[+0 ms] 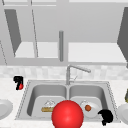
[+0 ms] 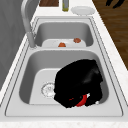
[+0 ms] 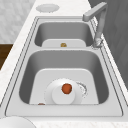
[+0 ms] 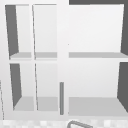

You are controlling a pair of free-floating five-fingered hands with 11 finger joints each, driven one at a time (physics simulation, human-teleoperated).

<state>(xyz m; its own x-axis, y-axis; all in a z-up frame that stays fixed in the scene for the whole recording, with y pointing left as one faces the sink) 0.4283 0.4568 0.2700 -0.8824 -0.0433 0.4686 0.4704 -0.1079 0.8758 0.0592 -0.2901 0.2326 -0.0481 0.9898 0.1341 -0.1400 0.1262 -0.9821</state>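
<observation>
Beside sink [image 1: 25,100], left hand [image 1: 18,82], unlabelled.

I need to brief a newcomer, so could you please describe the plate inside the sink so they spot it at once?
Start at the double sink and take the basin right of the tap. The white plate lies on its floor beside the drain; unlike the bare plates on the counter, it carries a small orange-brown ball.
</observation>
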